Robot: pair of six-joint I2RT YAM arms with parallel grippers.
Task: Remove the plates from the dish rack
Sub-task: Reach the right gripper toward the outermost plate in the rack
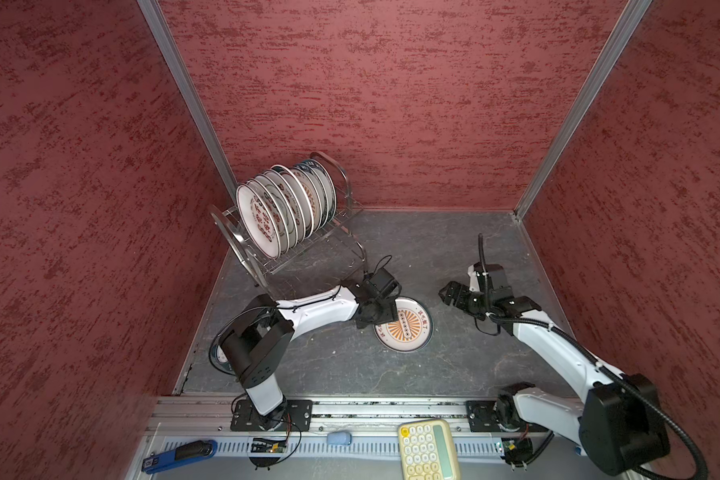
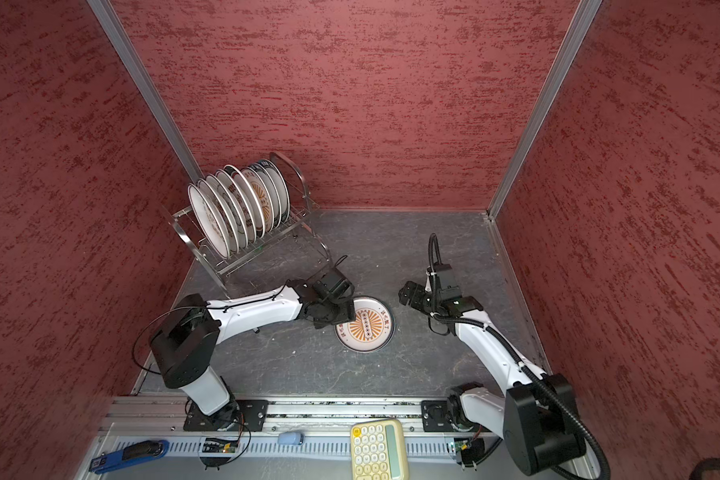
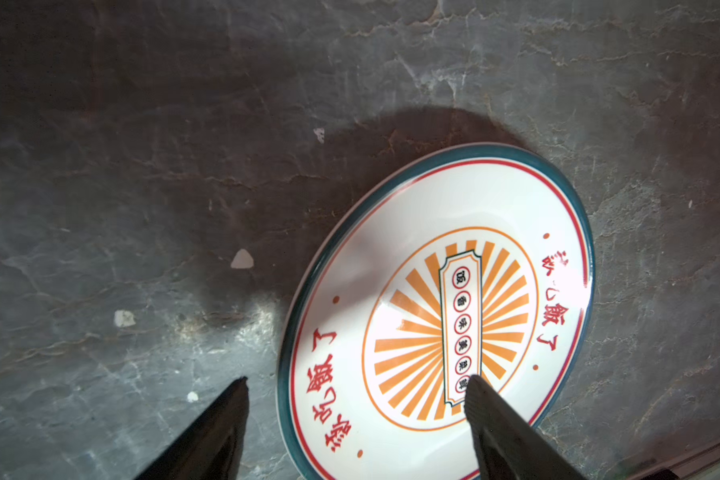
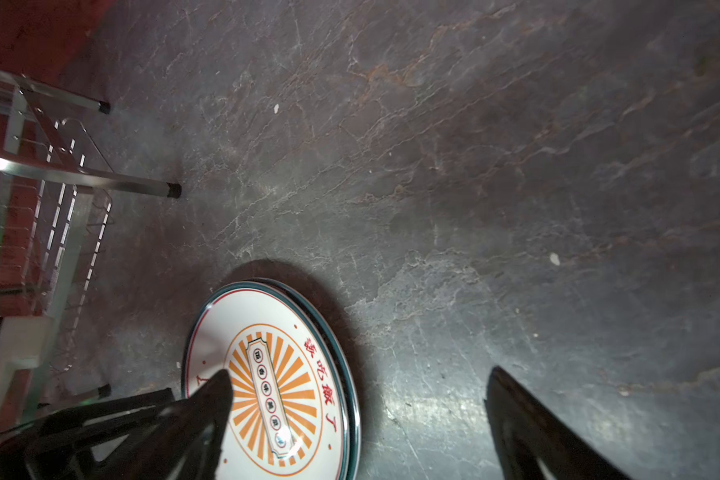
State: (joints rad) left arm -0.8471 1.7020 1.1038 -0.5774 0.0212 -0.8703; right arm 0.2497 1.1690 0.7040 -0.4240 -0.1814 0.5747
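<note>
The dish rack (image 1: 308, 249) (image 2: 262, 245) stands at the back left, and its legs show in the right wrist view (image 4: 134, 185). Several white plates (image 1: 283, 208) (image 2: 238, 208) stand upright in it. Two stacked plates lie flat on the table, an orange sunburst one on top. My left gripper (image 1: 381, 316) (image 3: 356, 382) hovers open over that plate's left rim, one finger above the plate and one above the table. My right gripper (image 1: 447, 293) (image 4: 358, 374) is open and empty, apart from the plates on its left.
Red walls close in the back and both sides. A yellow calculator (image 1: 429, 451) and a blue tool (image 1: 179, 455) lie on the front ledge behind the arm bases. A round teal-rimmed thing (image 1: 220, 353) is mostly hidden under my left elbow.
</note>
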